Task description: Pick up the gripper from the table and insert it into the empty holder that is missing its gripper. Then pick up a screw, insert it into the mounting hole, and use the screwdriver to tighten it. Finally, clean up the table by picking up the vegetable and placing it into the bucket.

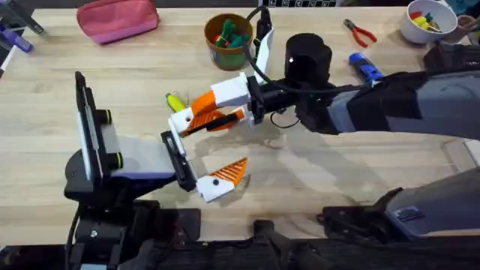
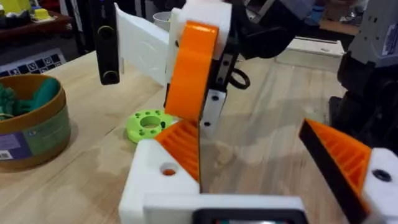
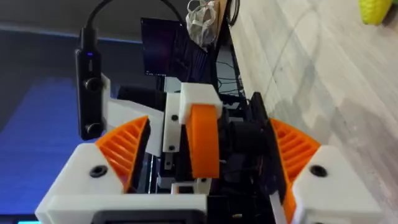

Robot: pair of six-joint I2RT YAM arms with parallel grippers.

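The orange wedge gripper (image 3: 204, 140) sits against a white holder (image 3: 196, 96), the finger base of my left arm's far finger. My right gripper (image 1: 211, 114) reaches in from the right and stands open, one finger on each side of that wedge with small gaps. In the left wrist view one right finger (image 2: 193, 74) hangs just above the seated wedge (image 2: 183, 146). My left gripper (image 2: 245, 130) is open and holds nothing. The yellow vegetable (image 1: 174, 101) lies just left of both grippers. Behind them stands the brown bucket (image 1: 229, 41). The blue screwdriver (image 1: 365, 67) lies at the right rear.
Red-handled pliers (image 1: 360, 34) and a white bowl (image 1: 427, 22) of coloured bits sit at the back right. A pink pouch (image 1: 116, 19) lies at the back left. A green ring (image 2: 149, 123) rests on the table near the bucket (image 2: 31, 124).
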